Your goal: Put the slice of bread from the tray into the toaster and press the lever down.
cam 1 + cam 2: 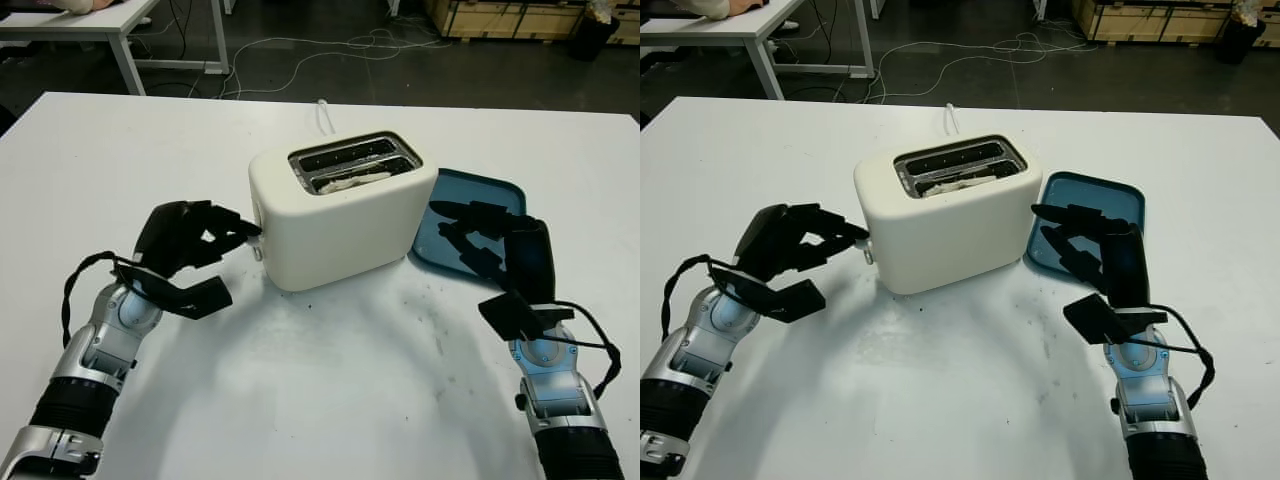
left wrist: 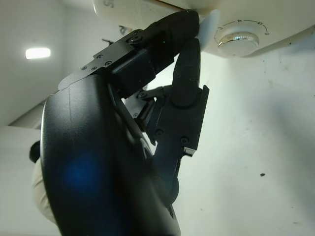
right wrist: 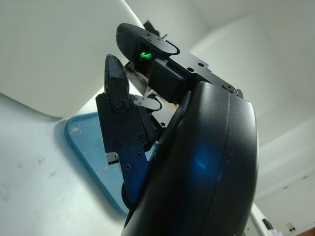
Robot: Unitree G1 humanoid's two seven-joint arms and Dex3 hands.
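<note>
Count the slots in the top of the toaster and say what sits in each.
2. Both run along the top of the toaster. The nearer slot holds the slice of bread; the farther slot looks empty, though its depth is hidden.

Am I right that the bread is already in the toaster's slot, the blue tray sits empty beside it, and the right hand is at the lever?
Not quite: the left hand is at the lever, as the left eye view shows. The right hand is open over the blue tray. The bread is indeed in the toaster.
</note>
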